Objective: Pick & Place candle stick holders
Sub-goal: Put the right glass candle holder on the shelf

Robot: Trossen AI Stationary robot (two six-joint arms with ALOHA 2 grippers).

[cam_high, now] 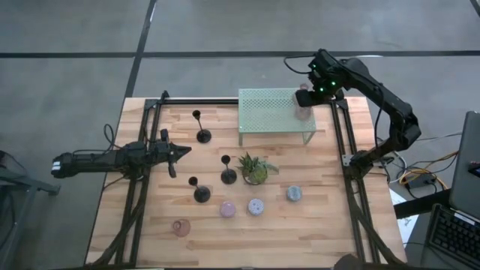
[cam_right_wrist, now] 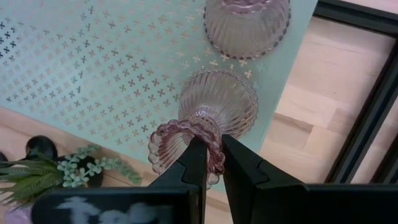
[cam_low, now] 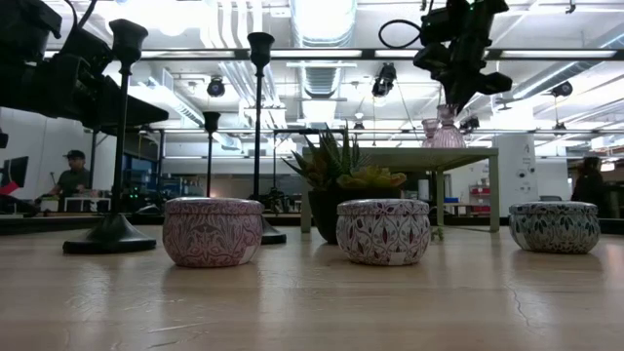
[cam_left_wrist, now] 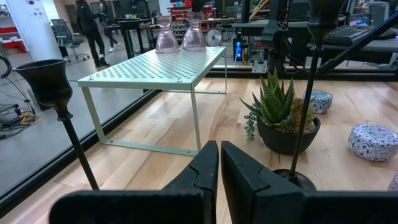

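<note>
The right gripper (cam_right_wrist: 210, 163) pinches the frilled rim of a ribbed pink glass candle holder (cam_right_wrist: 208, 118) standing on the pale green mesh rack (cam_high: 271, 111), at 1 o'clock of the table. Release should follow only once its base sits flat, clear of the neighbouring holder (cam_right_wrist: 247, 25). The left gripper (cam_high: 182, 150) waits closed at 9 o'clock.

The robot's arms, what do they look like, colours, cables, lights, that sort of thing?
Both arms are dark, built of slim jointed segments. The left pincer ends in two blunt black fingers with flat inner faces. The right pincer looks the same, with small green lights glowing on its wrist and a black cable looping beside it.
</note>
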